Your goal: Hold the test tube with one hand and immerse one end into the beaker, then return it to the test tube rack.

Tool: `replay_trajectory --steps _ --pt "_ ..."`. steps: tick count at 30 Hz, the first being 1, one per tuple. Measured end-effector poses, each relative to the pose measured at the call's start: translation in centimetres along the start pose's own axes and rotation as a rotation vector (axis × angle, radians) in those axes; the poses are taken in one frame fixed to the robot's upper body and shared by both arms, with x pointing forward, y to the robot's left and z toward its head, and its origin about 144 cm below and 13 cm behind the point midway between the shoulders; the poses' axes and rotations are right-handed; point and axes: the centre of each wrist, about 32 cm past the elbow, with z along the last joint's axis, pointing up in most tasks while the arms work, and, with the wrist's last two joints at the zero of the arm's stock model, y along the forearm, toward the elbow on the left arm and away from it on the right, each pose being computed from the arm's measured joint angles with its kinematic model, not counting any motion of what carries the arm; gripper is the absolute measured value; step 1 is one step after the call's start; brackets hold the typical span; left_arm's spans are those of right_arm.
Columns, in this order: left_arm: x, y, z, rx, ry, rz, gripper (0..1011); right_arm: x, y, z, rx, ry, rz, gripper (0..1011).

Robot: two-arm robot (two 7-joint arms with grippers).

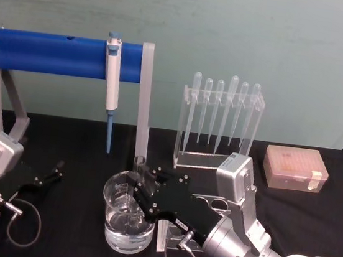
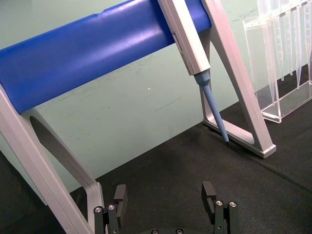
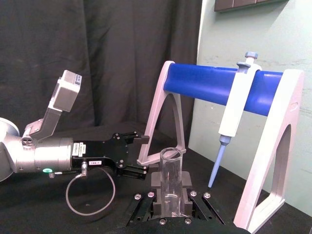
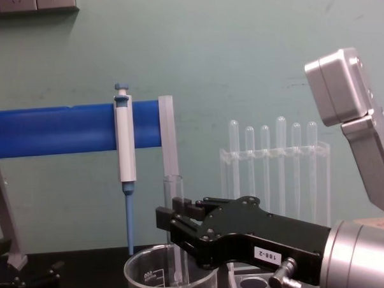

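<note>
The test tube [image 1: 140, 167] stands upright, long axis vertical, open rim up and round closed end down inside the beaker [image 1: 112, 206]. It is the one tube on the table, and the beaker is the one beaker. The right gripper [image 1: 141, 190] reaches in from the right with its two fingers clamped on the tube's middle, one on each side, just above the beaker's rim. A shallow pool of clear liquid [image 1: 124, 235] lies in the beaker; whether the tube's end touches it cannot be told. Just to the right, under the right arm, sits the test tube rack [image 1: 211, 202] with its round holes. At the left, the left gripper [image 1: 53, 173] rests low over the black table [image 1: 309, 227], fingers spread apart and holding nothing. Farther back, one white-and-blue pipettor [image 1: 111, 83] hangs tip-down from a blue bar [image 1: 61, 55]. To its right, six thin pipettes [image 1: 230, 110] stand upright, bulbs up, in a clear stand [image 1: 214, 162]. One peach-coloured box [image 1: 295, 169] lies at the far right.
</note>
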Motion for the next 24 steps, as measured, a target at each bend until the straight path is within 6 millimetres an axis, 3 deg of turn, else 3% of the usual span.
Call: replay_trajectory --steps 24 --pt "0.0 0.0 0.0 0.0 0.0 0.0 1000 0.0 0.0 0.0 0.0 0.0 0.0 226"
